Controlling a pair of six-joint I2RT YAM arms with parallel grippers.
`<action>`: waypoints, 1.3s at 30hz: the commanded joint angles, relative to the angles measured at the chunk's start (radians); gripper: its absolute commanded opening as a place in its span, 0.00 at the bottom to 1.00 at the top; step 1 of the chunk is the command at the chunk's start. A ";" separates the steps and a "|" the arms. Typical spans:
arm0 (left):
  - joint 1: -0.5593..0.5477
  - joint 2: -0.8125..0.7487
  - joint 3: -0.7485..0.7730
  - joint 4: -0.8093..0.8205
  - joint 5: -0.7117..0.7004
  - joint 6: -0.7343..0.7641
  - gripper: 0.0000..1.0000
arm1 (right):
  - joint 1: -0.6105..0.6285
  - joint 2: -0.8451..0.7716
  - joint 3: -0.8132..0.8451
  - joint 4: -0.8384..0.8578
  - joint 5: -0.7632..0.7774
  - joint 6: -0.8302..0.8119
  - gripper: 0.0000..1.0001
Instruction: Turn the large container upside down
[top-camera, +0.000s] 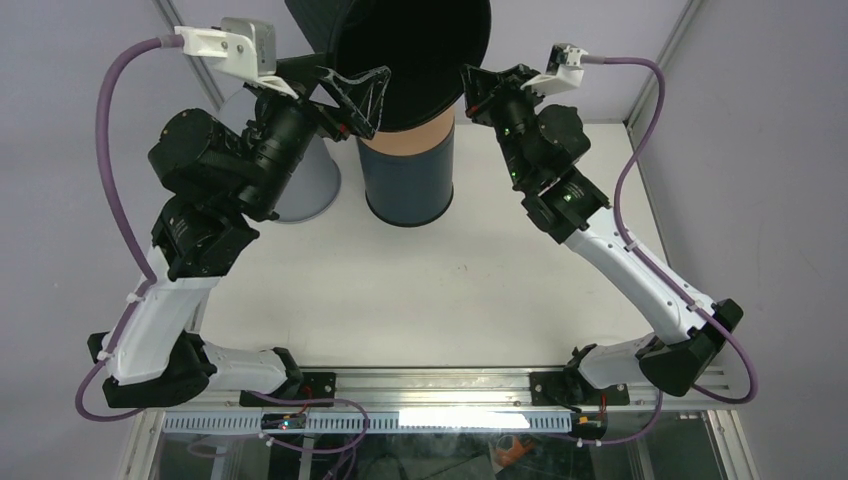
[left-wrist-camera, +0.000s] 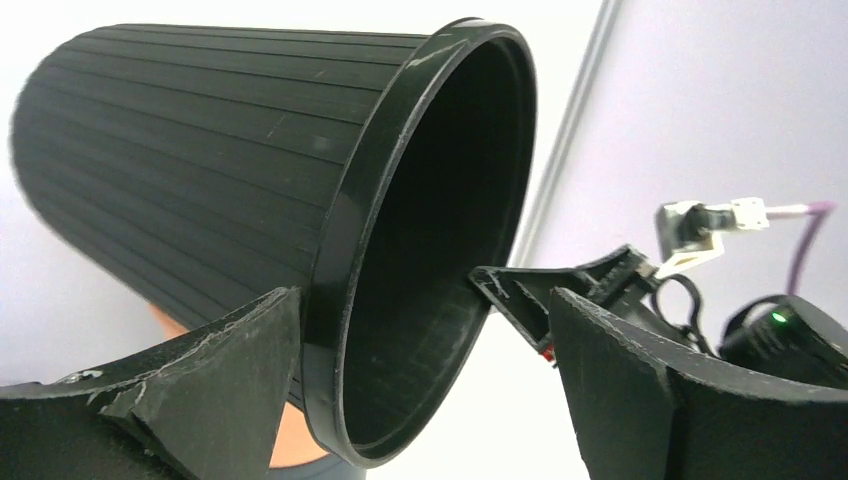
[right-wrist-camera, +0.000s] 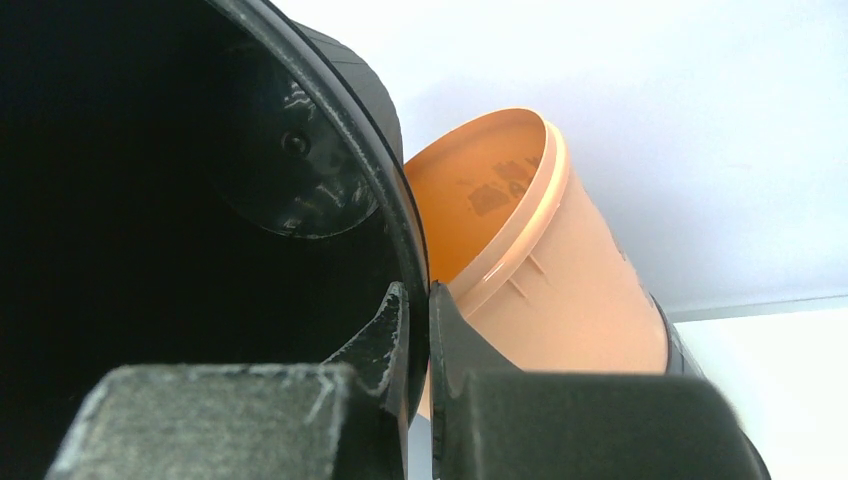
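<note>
The large container (top-camera: 420, 50) is a black ribbed bucket held in the air at the back of the table, tipped on its side with its mouth facing the camera. My right gripper (right-wrist-camera: 420, 300) is shut on the bucket's rim (right-wrist-camera: 400, 230), one finger inside and one outside. In the left wrist view my left gripper (left-wrist-camera: 422, 300) is open, and its fingers straddle the opposite lower part of the rim (left-wrist-camera: 330, 330). The ribbed wall (left-wrist-camera: 200, 150) rises up and to the left. The right gripper's tip (left-wrist-camera: 510, 290) shows at the rim's far side.
Under the bucket an orange container (right-wrist-camera: 560, 280) sits nested in a dark blue one (top-camera: 408, 180). A pale grey conical container (top-camera: 305, 180) stands at the back left behind my left arm. A metal rail (top-camera: 430, 385) runs along the near edge.
</note>
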 joint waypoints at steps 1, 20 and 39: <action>-0.084 0.028 0.000 0.021 -0.267 0.137 0.92 | 0.056 -0.010 0.005 0.058 0.034 -0.047 0.00; -0.225 0.058 -0.177 0.351 -0.710 0.413 0.42 | 0.108 -0.033 -0.030 0.086 0.059 -0.084 0.00; -0.230 0.028 -0.505 0.986 -0.776 0.767 0.00 | 0.110 -0.157 -0.077 0.017 -0.040 -0.054 0.81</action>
